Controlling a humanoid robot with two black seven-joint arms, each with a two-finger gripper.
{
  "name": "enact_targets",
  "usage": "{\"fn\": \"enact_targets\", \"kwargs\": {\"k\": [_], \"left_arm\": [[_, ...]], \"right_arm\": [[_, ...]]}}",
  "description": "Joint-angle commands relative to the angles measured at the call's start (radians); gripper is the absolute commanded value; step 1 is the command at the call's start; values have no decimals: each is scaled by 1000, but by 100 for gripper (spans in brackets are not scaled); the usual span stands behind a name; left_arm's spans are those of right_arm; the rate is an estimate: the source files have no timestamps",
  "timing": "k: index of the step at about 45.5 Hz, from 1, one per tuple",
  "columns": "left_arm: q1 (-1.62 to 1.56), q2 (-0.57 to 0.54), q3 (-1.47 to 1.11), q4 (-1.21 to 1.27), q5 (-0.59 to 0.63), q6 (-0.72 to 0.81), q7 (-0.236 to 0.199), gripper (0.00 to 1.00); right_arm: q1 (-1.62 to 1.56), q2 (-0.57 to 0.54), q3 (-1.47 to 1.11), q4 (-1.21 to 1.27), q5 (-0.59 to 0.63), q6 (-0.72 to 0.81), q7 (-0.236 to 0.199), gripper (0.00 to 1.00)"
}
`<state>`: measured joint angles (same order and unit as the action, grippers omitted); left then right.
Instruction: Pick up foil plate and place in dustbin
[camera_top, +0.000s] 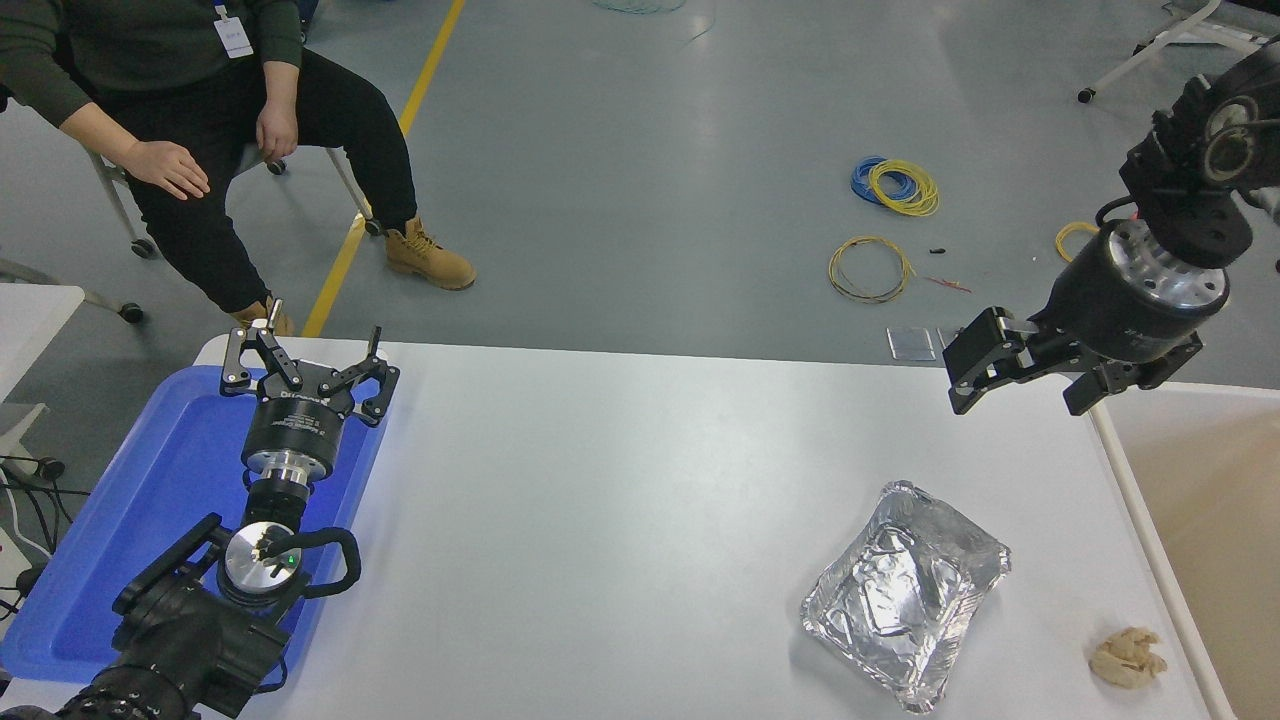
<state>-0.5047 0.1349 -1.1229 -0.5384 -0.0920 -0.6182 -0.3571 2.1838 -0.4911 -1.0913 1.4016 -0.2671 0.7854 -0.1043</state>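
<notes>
Currently, head view only:
foil plate (905, 592): flat on the white table (620, 500), near right part, open side up, wrinkled, turned at an angle to the table edge. Nothing touching it.
dustbin (1140, 520): right of the table, cream rim along the table's right edge, beige inside. Plate is near the rim but apart from it.
right gripper (1020, 378): over the table's far right corner, fingers spread, empty. Farther than the plate, well apart from it, and just left of the bin's far corner.
right arm: enters from the right edge, silver wrist ring showing.
left gripper (305, 365): parked at lower left over the blue tray (130, 500), fingers spread, holding nothing.
tissue wad (1127, 657): beige, near right corner of the table, between plate and bin rim, touching neither.
person (200, 130): seated at far left beyond the table, hands on thighs.
floor: yellow and blue wire coils (895, 186) beyond the far edge.
</notes>
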Motion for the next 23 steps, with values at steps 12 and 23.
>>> {"fn": "enact_targets", "kwargs": {"k": [12,23], "left_arm": [[0,0,0,0,0,0,0,100],[0,0,0,0,0,0,1,100]], "right_arm": [[-44,17,11,-50,-1,0,0,100],[-65,16,28,-52,-7,0,0,100]]}}
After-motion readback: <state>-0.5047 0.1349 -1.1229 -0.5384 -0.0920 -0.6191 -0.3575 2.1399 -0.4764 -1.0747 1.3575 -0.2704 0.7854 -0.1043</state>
